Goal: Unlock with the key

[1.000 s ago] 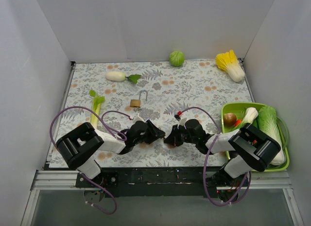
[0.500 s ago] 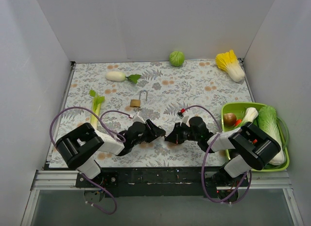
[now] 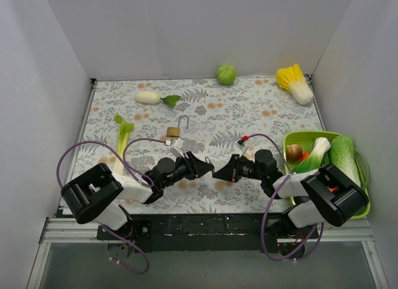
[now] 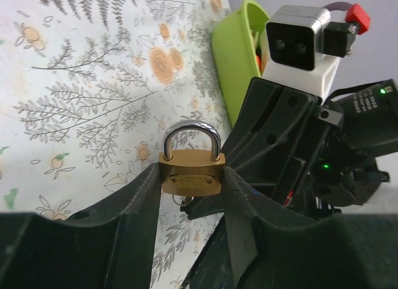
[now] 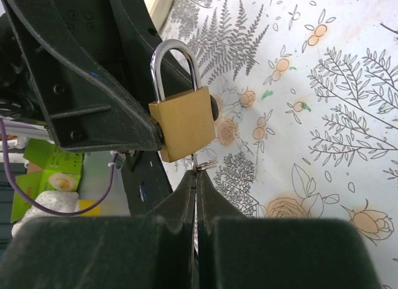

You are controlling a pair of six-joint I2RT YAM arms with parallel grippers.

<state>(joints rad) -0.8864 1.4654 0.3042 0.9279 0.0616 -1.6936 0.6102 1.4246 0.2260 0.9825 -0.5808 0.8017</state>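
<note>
Down at the near edge of the floral mat, btwn the two arms, the brass padlock is up off the surface. It's clamped by its side faces in the left gripper, jaws closed in only as far as the lock body's width, and the shackle looks snapped down. The right gripper is pinched fully together on the key, which pokes into the underside of the lock; can't tell how deep it's in tbh. Biggest risk imo is the twist: the lock's only held by friction on two smooth faces, so torque could spin the whole body instead of the cylinder. Also that pinch on the key is tiny, so it could slip or pop out & drop. And both grippers sit v close, so a big roll might bump them.
</note>
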